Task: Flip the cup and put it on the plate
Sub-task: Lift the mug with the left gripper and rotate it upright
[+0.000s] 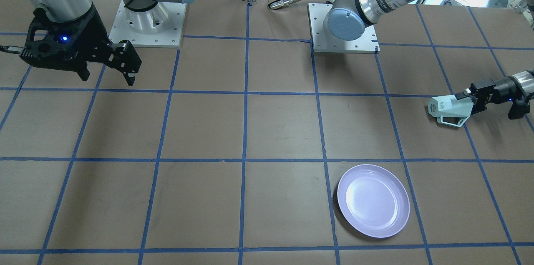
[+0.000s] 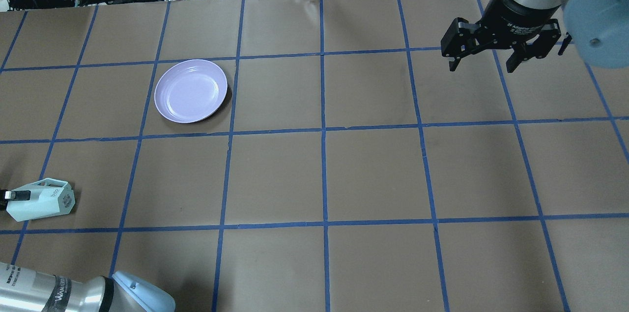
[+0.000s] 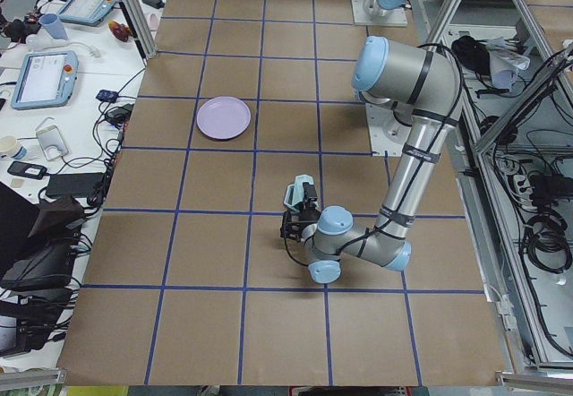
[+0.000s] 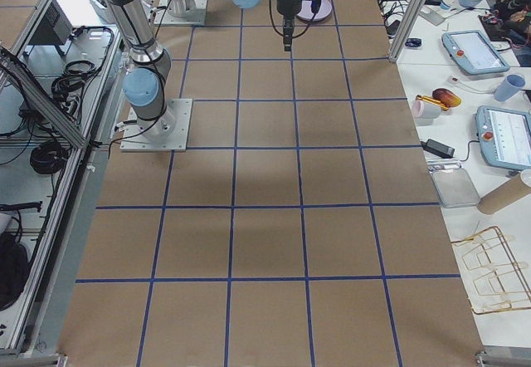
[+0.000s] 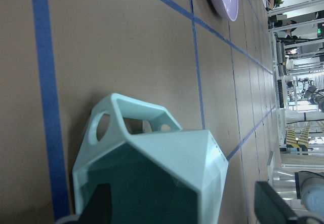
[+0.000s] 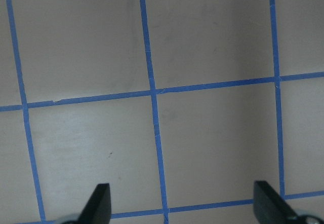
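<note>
While stretched level, left end effector (image 1: 468, 101) gaped wide at mouth of cup (image 1: 448, 108) | right end effector (image 2: 481, 67) hung vertical, wide.

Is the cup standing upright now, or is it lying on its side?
On its side. The cup has its base pointing sideways, and its open mouth faces the left gripper.

My front camera looks steeply down across the desk (image 1: 283, 131); my overhead looks the opposite way from above. Both share the plate (image 1: 373, 200). My left wrist camera sits close against the cup (image 5: 192, 153).
</note>
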`<state>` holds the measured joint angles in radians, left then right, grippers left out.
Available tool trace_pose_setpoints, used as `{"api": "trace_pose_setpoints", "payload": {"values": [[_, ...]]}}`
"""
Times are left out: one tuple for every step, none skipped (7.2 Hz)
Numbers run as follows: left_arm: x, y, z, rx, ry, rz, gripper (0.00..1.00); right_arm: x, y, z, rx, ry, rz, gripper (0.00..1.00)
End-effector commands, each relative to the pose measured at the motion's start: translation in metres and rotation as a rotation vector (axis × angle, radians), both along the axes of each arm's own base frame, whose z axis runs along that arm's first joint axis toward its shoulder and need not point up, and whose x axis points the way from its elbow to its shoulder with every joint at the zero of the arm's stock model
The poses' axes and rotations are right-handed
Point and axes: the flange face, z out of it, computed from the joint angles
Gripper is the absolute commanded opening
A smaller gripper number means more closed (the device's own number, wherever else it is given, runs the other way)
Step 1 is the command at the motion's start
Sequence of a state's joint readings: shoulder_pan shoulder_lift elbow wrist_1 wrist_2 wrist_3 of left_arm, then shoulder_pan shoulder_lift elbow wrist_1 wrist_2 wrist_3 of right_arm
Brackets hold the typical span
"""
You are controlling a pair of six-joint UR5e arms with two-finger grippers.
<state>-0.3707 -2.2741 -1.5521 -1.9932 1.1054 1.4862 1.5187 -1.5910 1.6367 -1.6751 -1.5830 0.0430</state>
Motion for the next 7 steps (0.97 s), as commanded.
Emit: {"api": "trace_pose_setpoints", "payload": {"values": [[-0.0084, -0.0027, 0.0016, 0.002, 0.039, -0.011, 1.0, 0.0001, -0.0001, -0.0001, 0.0, -0.001, 0.0, 1.0], [-0.0092, -0.0033, 0.0009, 0.0, 0.042, -0.014, 1.0, 0.0, -0.0001, -0.0001, 0.0, 0.0, 0.0, 1.0], [-0.0097, -0.0032, 0.0005, -0.003, 0.043, -0.014, 1.0, 0.0, -0.0001, -0.0001, 0.0, 0.0, 0.0, 1.0], [-0.009, -0.0037, 0.0008, -0.006, 0.04, -0.013, 1.0, 0.0001, -0.0001, -0.0001, 0.0, -0.001, 0.0, 1.0], [-0.0084, -0.0043, 0.0007, -0.019, 0.035, -0.013, 0.86, 0.0001, -0.0001, -0.0001, 0.0, -0.002, 0.0, 1.0], [-0.0086, -0.0057, -0.0003, -0.048, 0.034, -0.009, 0.55, 0.0, 0.0004, 0.0006, -0.001, 0.0, 0.0, 1.0], [-0.008, -0.0062, 0.0001, -0.05, 0.033, -0.006, 0.35, 0.0, 0.0004, 0.0006, -0.001, 0.0, 0.0, 1.0]]}}
